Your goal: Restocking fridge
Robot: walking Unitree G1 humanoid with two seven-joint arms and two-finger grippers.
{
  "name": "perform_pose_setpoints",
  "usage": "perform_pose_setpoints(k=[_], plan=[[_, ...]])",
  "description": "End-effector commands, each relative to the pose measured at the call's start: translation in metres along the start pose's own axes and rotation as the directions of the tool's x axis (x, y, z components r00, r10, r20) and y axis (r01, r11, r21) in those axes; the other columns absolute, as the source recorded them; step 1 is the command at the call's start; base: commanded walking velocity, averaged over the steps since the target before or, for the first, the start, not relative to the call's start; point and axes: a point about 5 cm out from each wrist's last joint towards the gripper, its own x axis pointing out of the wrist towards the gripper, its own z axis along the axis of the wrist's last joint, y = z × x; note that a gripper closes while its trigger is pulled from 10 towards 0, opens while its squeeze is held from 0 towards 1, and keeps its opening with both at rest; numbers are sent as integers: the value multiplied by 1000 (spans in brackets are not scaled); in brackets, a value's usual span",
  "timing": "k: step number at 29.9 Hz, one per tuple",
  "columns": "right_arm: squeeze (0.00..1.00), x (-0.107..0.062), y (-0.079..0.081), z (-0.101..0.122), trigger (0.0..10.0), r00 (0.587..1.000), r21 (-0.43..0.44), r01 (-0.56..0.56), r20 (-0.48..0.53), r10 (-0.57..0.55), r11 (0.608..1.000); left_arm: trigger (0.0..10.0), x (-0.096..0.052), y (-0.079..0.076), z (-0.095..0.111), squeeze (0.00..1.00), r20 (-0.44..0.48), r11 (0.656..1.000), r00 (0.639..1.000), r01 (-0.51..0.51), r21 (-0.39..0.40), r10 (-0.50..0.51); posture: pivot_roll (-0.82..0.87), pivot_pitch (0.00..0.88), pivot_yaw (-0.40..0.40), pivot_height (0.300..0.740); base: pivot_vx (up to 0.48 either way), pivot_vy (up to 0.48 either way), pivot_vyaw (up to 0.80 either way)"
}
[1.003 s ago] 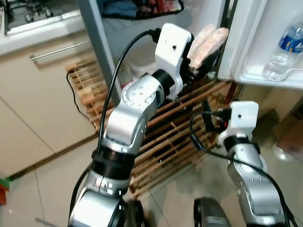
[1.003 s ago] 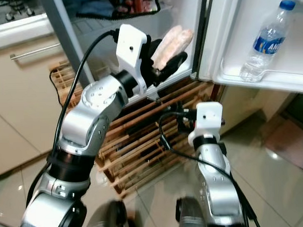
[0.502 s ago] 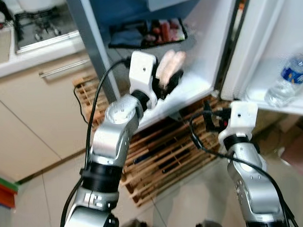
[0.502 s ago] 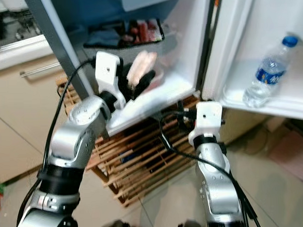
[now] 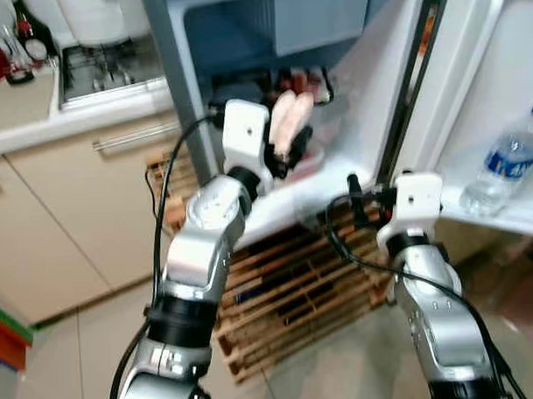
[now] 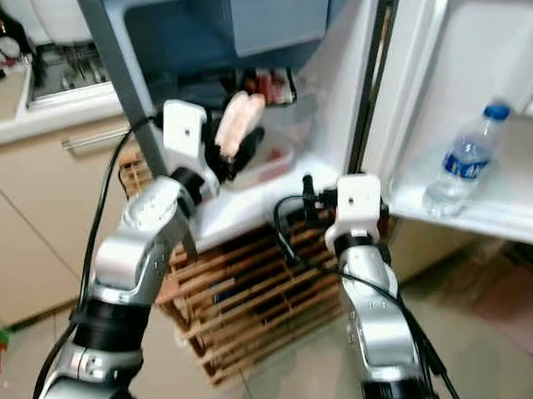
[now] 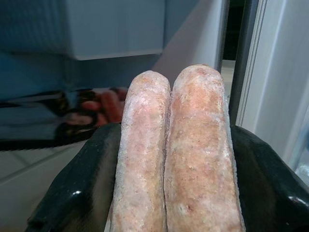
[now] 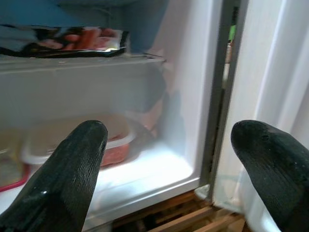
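Sausages [image 7: 178, 154]: pale pink, rough, frosted, matt skin. Left pincer [image 7: 174, 193] fingers [image 7: 79, 188]: glossy black plastic. Right pincer [image 8: 169, 159] fingers [image 8: 72, 169]: black, finely ribbed, duller. Arm shells: smooth silver metal look. Fridge [image 6: 334, 118] liner: smooth white plastic. Water bottle [image 6: 462, 162]: clear plastic. Rack [image 5: 287, 286] beneath: bare wooden slats. Floor: glossy tile.

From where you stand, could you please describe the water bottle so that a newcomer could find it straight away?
Start at the open fridge door on the robot's right and look down to its white shelf. The water bottle leans there: clear plastic, blue cap, blue label. It is apart from the food packs, which sit inside the fridge body.
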Motion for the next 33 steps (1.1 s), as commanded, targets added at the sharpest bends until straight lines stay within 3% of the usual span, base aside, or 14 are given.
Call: perform_pose_setpoints(k=[1,4,5,6,7,15,23,27,30,33], plan=[[584,3,5,4,10000,1000,-3,-22,17,22,1000,0,2,6,3,0,8,1000,1000,-27,13,27,-140,6,63,740,409,-247,400],[545,3,6,2,10000,1000,-15,-23,7,23,1000,0,2,7,1,0,-8,999,999,-41,14,41,-142,7,65,740,411,-242,0],[376,3,6,2,10000,1000,-13,-25,9,25,1000,0,3,8,0,0,-17,999,999,-49,14,49,-142,8,67,740,412,-240,0],[376,3,7,2,10000,1000,-10,-27,11,27,1000,0,3,9,-1,0,-23,998,998,-53,14,54,-142,8,67,740,412,-240,0],[0,2,7,1,10000,1000,-13,-23,9,24,1000,0,3,9,-1,0,-20,998,998,-56,12,56,-143,9,68,740,0,0,0],[0,0,9,2,10000,999,12,-36,15,36,999,0,6,3,19,0,51,998,997,-66,17,65,-149,29,70,740,0,0,0],[0,-6,11,6,10000,996,15,-90,16,90,996,0,13,2,63,0,119,982,980,-171,76,161,-153,110,39,740,0,0,0],[0,-9,11,5,10000,994,10,-112,6,112,994,0,19,10,60,0,72,959,963,-267,98,261,-150,113,32,740,0,0,0],[0,-11,11,6,10000,993,16,-119,5,119,993,0,28,26,52,0,23,925,929,-371,80,370,-164,116,34,740,0,0,0],[0,-15,11,6,10000,993,18,-121,-3,121,993,0,31,40,50,0,5,896,902,-430,111,432,-179,126,37,740,0,0,0]])
